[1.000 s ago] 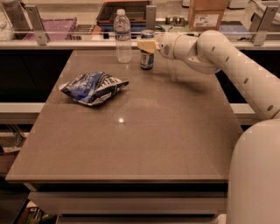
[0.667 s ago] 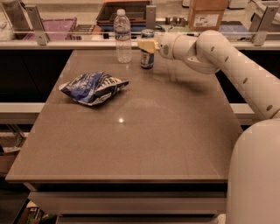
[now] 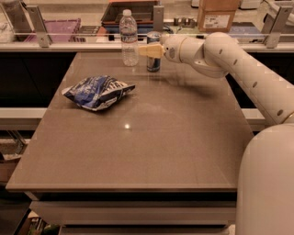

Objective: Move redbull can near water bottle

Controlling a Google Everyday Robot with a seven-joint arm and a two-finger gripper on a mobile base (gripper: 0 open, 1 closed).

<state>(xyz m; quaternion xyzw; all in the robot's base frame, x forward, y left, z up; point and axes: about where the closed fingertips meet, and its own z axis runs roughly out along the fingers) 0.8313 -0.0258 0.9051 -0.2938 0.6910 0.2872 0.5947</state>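
One redbull can [image 3: 153, 63] stands upright at the far edge of the table [image 3: 161, 137], a little right of centre. Just to its left we see one water bottle [image 3: 129, 39], also upright, taller than the can, with a white cap. The two stand near each other with a narrow gap between them.

The single gripper [image 3: 149, 50] reaches in from the right and lies across the upper part of the can, whose silver top shows above it. We cannot tell whether the gripper is clamped on the can or merely set around it. The white arm [image 3: 239, 64] runs from the gripper towards the near right, where the robot's body fills the corner.

On the left half of the table, well apart from the can, lies one crumpled blue-and-white snack bag [image 3: 98, 91]. Beyond the table we count one cardboard box [image 3: 218, 13] at the far right.
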